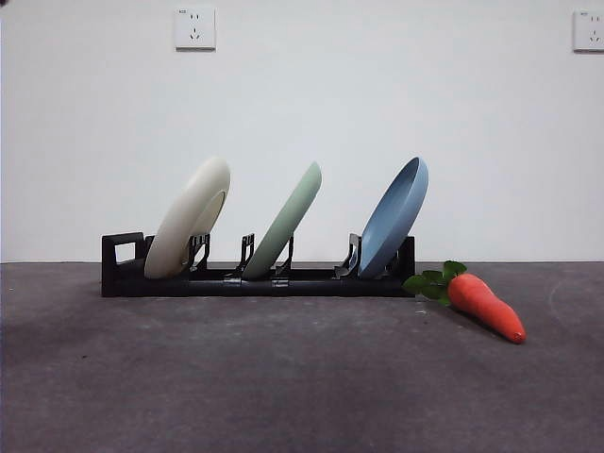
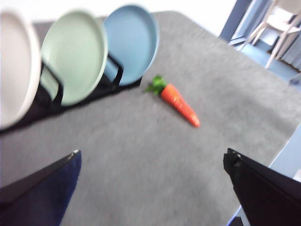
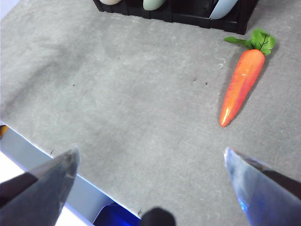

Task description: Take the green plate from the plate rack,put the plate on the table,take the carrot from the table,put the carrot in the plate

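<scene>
Nothing is done yet: the pale sage green round plate [image 1: 285, 223] leans in the long black pronged rack [image 1: 255, 279], the orange toy carrot [image 1: 483, 306] lies on the dark grey bench [image 1: 283, 377] right of it, and both grippers' jaws are spread, empty.

**Our count of what is on the table**

We count three plates standing in one rack [image 1: 255, 280]: one cream-white plate [image 1: 187, 218], one green plate [image 1: 283, 222] and one blue plate [image 1: 394, 216]. The rack shows us three pairs of upright prongs, one pair at each plate, and one squared loop at its end. On the table [image 1: 283, 377] we see one carrot [image 1: 484, 305], with one tuft of green leaves. On the wall behind we count two sockets [image 1: 194, 28]. Each wrist view gives us two jaws, so four jaws and two grippers in all.
</scene>
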`<action>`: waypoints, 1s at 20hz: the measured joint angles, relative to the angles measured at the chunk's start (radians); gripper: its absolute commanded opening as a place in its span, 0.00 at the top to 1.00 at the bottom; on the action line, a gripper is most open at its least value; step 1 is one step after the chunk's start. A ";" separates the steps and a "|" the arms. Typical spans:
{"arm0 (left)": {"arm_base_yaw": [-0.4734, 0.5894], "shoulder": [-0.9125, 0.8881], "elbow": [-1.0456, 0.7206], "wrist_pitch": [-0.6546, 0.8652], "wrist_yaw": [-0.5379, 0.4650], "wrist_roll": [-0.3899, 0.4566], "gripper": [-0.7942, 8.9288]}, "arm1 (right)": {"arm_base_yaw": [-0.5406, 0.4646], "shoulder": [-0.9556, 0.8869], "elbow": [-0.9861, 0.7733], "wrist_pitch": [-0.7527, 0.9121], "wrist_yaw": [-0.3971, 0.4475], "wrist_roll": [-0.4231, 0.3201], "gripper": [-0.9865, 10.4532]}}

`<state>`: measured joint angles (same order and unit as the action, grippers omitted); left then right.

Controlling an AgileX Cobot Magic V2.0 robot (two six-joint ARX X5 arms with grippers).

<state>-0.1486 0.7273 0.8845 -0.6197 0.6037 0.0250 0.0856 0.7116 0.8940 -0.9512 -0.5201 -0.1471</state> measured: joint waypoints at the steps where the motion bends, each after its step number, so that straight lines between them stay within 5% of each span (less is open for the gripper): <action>1: -0.025 0.046 0.039 0.021 -0.013 0.000 0.39 | 0.000 0.009 0.000 0.000 0.000 0.001 0.39; 10: -0.306 0.580 0.387 0.267 -0.284 0.001 0.39 | 0.000 0.055 0.000 0.002 0.000 0.002 0.39; 20: -0.339 1.127 0.628 0.499 -0.420 0.018 0.39 | 0.000 0.055 0.000 0.002 0.000 0.009 0.39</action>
<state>-0.4873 1.8542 1.5120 -0.1204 0.1841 0.0429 0.0856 0.7670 0.8940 -0.9489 -0.5198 -0.1379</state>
